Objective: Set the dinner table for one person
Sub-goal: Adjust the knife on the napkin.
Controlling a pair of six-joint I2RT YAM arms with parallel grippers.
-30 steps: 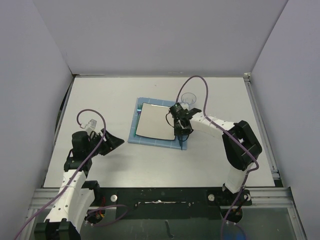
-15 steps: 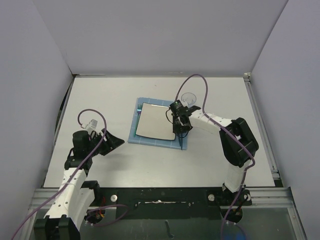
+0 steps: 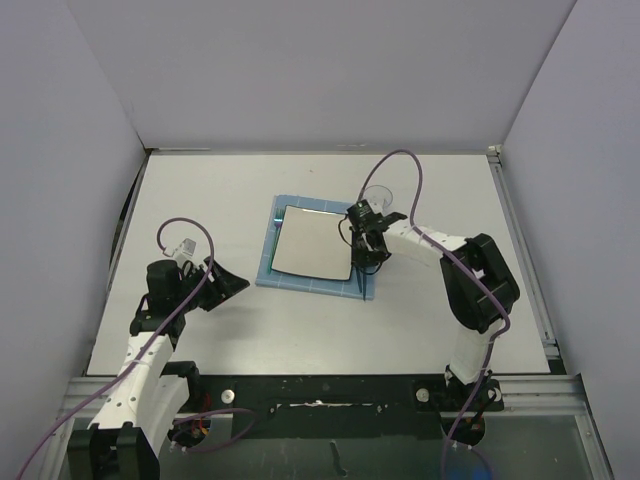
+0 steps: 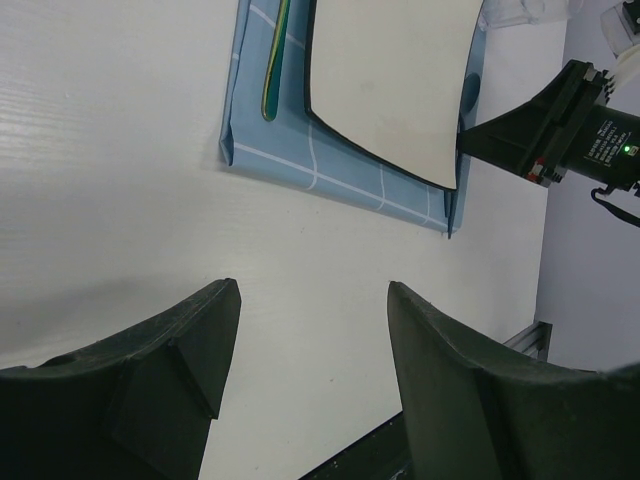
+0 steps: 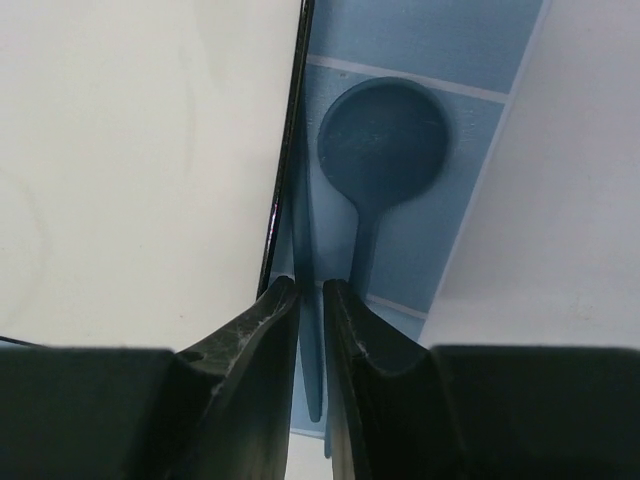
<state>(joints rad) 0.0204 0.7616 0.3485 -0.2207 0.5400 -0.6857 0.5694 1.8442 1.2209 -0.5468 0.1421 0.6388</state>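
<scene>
The white dinner table [image 3: 200,200] carries a blue grid placemat [image 3: 300,284] with a square white plate [image 3: 312,243] on it. My right gripper [image 3: 366,262] points down over the mat's right strip. In the right wrist view its jaws [image 5: 310,283] stand nearly together on a slim blue utensil [image 5: 313,370] that runs along the plate's dark rim [image 5: 285,180]. A blue spoon [image 5: 385,140] lies flat beside it on the mat [image 5: 440,40]. My left gripper [image 3: 235,283] hovers open and empty over bare table [image 4: 120,200], left of the mat [image 4: 340,175].
A clear cup [image 3: 378,197] stands just beyond the mat's far right corner, close to my right wrist. A green-yellow utensil [image 4: 275,60] lies on the mat's left strip beside the plate [image 4: 390,80]. White walls enclose the table on three sides.
My right gripper has shifted slightly to the right, and the utensil's near end has moved with it. The left arm has stayed put.
</scene>
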